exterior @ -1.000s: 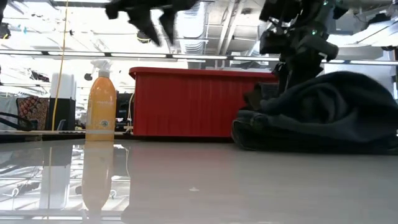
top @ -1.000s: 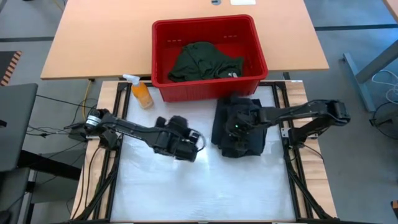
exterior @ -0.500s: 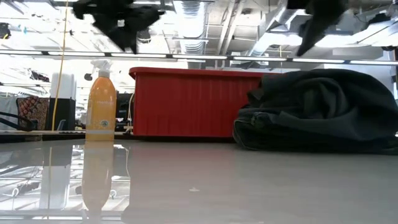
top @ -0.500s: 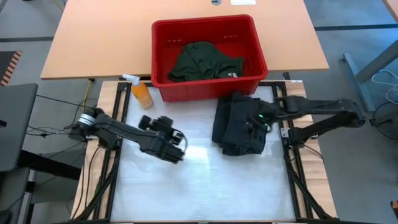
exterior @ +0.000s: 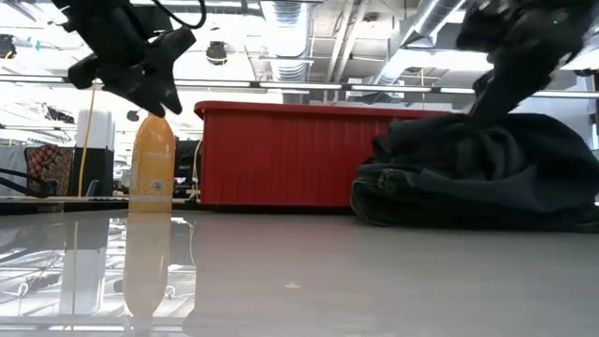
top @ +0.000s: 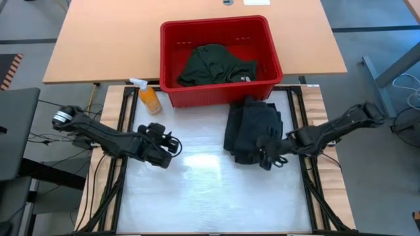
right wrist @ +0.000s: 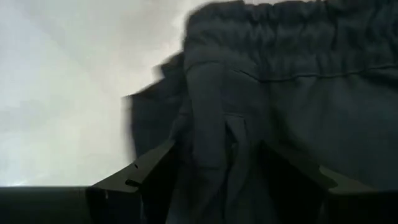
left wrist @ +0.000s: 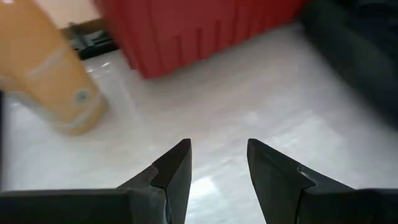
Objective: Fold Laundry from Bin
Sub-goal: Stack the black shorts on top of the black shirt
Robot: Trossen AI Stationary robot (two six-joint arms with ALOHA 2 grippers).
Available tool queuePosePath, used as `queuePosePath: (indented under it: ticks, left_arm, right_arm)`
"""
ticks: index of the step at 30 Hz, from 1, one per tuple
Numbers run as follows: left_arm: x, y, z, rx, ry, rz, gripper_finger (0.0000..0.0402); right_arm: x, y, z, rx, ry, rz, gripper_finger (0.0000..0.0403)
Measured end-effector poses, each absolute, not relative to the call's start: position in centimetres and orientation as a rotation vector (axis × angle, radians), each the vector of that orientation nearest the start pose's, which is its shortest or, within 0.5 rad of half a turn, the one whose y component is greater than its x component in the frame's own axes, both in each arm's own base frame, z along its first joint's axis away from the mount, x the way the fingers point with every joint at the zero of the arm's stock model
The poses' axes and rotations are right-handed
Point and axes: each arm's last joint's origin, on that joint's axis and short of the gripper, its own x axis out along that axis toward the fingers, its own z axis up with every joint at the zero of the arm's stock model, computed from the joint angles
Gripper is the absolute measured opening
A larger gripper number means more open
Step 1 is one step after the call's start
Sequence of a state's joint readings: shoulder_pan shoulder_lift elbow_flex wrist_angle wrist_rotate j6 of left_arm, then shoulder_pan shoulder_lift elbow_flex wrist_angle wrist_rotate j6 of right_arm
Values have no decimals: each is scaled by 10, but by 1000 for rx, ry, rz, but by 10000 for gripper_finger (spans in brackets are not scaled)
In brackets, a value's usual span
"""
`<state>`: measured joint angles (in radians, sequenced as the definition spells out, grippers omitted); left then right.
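The laundry is lying in two places: you are looking at a dark green garment (top: 216, 64) heaped inside the red bin (top: 272, 49) at the table's far edge, and a folded black garment (top: 252, 128) sitting on the white mat (top: 210, 190) just in front of the bin. Your right gripper (top: 274, 157) is resting at the black garment's near right corner, its fingers (right wrist: 152, 171) spread with a fold of cloth lying between them. Your left gripper (top: 172, 144) is hovering over the mat's left side, fingers (left wrist: 174, 168) parted and holding nothing, near the orange spray bottle (top: 148, 97).
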<state>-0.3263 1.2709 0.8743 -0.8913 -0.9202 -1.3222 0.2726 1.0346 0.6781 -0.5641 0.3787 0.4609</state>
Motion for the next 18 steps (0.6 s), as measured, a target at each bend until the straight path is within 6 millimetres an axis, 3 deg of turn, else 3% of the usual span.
queuePosePath:
  ticks: [4,12,18]
  left_arm:
    - [214,-48,239,-417,487,973,144]
    - [221,-51,242,-425,479,908,144]
    - [221,-51,242,-411,507,886,144]
  right_arm:
    - [206,22,218,88,836,-347,255]
    - [234,-20,204,148,859,-246,255]
    - [228,-27,227,164,975,-274,255]
